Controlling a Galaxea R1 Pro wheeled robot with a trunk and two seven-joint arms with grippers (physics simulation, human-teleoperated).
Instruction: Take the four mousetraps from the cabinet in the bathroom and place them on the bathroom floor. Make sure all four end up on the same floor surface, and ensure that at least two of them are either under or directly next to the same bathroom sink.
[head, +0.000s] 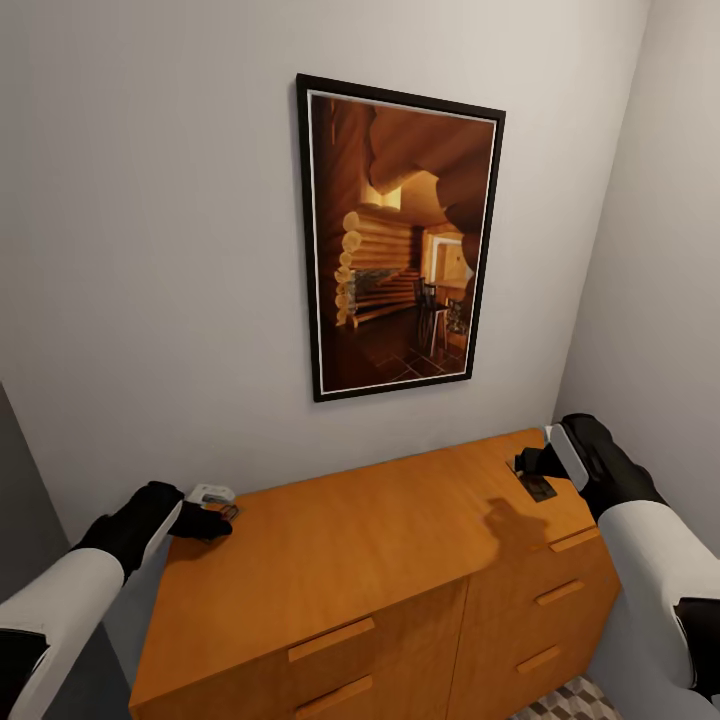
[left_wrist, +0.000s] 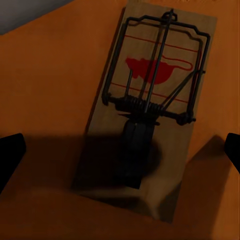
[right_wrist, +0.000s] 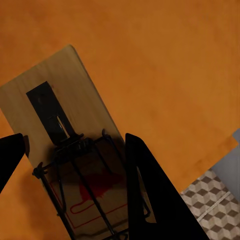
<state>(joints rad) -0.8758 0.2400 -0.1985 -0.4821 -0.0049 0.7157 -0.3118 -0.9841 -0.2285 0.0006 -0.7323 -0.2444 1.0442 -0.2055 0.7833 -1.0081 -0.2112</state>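
The orange-brown cabinet (head: 350, 560) stands against the wall under me. Over the far left end of its top, my left gripper (head: 222, 516) is open; in the left wrist view a mousetrap (left_wrist: 150, 110) with a red mouse print lies flat on the wood between the wide-apart fingers (left_wrist: 10, 155). At the right end, my right gripper (head: 530, 472) is shut on a second mousetrap (head: 540, 488). The right wrist view shows that mousetrap (right_wrist: 65, 130) at the cabinet top (right_wrist: 165, 65), a dark finger (right_wrist: 150, 195) on each long edge. Other mousetraps are out of view.
A framed picture of a log cabin interior (head: 400, 240) hangs on the wall above the cabinet. The room's corner wall (head: 660, 300) is close on the right. Cube-pattern floor tiles (head: 570, 700) show past the cabinet's right front corner (right_wrist: 210, 200). Drawer fronts (head: 330, 640) face me.
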